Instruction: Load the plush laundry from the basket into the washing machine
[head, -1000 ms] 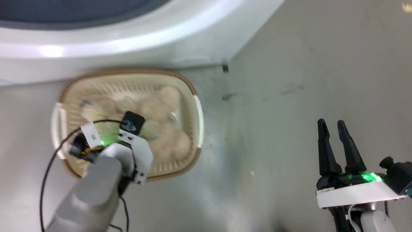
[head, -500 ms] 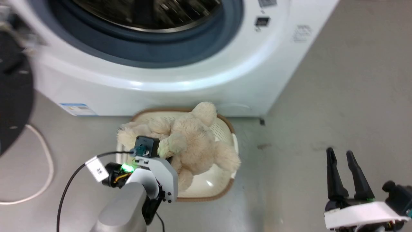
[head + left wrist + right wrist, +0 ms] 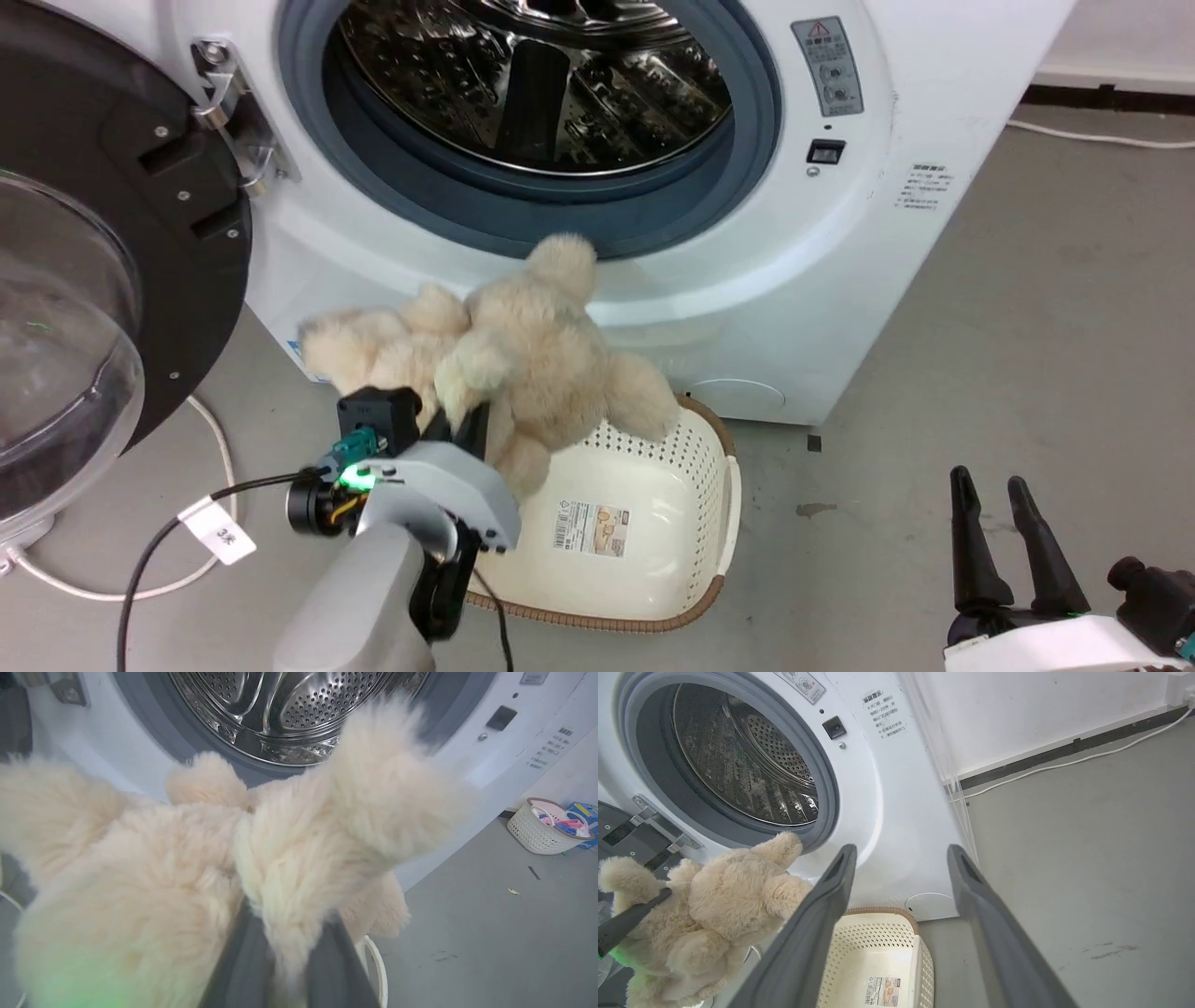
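Left gripper [image 3: 464, 422]: fingers clenched on the toy [image 3: 532, 355], sunk in the fur at its underside; the left wrist view shows both dark fingers pinching one fold of plush.

Toy: clear of the basket [image 3: 695, 523], hanging over the basket's left rear rim. It is in front of the washer [image 3: 840, 280], just below the mouth. One limb points up at the lower edge of the grey seal [image 3: 644, 219]; cannot tell if it touches. No part is inside the drum [image 3: 560, 84].

Basket: on the floor [image 3: 1027, 327], rear rim close to the washer's foot. The label [image 3: 593, 527] on its bottom is bare.

Door [image 3: 112, 233]: swung wide at the washer's left edge.

Right gripper [image 3: 988, 478]: released, fingers apart, nothing between them, low over the floor and well right of the basket.

White cable [image 3: 219, 439] lies on the floor under the door. A small second basket [image 3: 537, 835] with coloured items stands far off, beyond the washer's right side.
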{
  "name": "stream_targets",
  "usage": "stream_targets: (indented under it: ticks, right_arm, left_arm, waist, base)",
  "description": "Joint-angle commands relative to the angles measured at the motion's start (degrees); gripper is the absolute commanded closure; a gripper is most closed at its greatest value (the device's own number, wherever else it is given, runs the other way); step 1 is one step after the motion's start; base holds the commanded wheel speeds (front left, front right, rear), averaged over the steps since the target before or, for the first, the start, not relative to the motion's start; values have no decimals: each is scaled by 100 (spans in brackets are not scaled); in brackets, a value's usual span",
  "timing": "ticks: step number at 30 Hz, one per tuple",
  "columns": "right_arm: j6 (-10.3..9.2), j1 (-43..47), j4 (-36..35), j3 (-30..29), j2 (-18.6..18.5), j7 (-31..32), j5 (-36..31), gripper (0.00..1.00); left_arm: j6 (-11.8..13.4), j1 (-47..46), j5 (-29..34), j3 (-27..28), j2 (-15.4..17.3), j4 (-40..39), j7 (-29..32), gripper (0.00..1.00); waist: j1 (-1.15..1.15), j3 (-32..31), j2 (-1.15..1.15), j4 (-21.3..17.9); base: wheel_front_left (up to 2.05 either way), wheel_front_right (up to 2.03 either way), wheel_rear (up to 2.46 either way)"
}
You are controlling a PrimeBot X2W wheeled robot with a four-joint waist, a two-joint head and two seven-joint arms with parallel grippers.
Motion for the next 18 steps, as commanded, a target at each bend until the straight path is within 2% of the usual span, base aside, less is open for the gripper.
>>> stream_targets:
  ticks: [1,9,18]
  right_arm:
    - [-4,90,21,-4,-3,-25,-48,0]
    - [-4,112,5,-32,-3,-25,-78,0]
    - [-4,-19,-73,-8,-3,-25,-131,0]
  left_arm:
    - [37,-34,56,4,4,-151,-78,100]
    - [266,-533,392,56,123,-822,-154,100]
    - [266,-1417,413,283,194,-707,-168,100]
  waist:
    - [1,-13,0,4]
    - [1,111,0,-64]
    - [1,502,0,-186]
  base:
    - [0,0,0]
    - [0,0,0]
    - [0,0,0]
